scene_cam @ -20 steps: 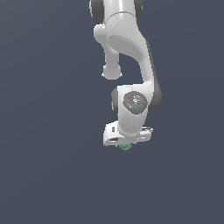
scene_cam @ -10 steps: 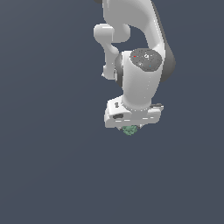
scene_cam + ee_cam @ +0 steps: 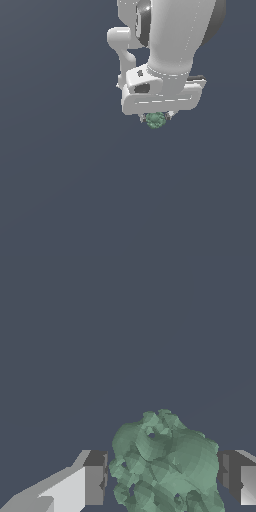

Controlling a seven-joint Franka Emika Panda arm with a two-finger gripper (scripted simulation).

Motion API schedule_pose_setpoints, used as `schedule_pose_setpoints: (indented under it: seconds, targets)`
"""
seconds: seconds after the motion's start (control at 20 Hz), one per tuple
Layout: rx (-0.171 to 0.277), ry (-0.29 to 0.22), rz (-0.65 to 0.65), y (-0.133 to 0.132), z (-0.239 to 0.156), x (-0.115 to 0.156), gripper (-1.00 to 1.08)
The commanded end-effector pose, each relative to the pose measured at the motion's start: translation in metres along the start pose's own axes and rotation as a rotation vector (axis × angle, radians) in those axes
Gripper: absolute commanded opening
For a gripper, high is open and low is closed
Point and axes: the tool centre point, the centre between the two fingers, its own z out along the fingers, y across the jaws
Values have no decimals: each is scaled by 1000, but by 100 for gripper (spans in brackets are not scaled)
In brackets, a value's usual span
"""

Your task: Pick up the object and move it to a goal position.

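The object is a small, bumpy, mottled green ball (image 3: pixel 156 120). It sits between the fingertips under the white hand of my gripper (image 3: pixel 156 119). In the wrist view the ball (image 3: pixel 167 463) fills the gap between the two grey fingers (image 3: pixel 95 478), which are closed against its sides. The gripper is shut on the ball and holds it in the air. The white arm rises above it in the exterior view. No goal marker shows in either view.
Only a plain dark grey-blue surface (image 3: pixel 60 190) shows around and below the gripper in both views. No other objects, containers or edges are in sight.
The arm with the ball in its grip has come much closer to the exterior camera and shifted toward that view's right and upward. The grip on the ball stays shut.
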Motion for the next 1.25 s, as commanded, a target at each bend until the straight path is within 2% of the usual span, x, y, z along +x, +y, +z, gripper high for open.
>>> schedule_pose_setpoints:
  seconds: [0.0, 0.35, 0.6, 0.9, 1.2]
  targets:
    - [0, -1, 0, -3, -29, -6, -100]
    - [0, -1, 0, -12, -103, -20, -100]
    - [1, -1, 0, -16, -139, -25, -100]
    - [1, -1, 1, -19, -163, -28, -100]
    - [1, -1, 1, -19, -170, -28, -100]
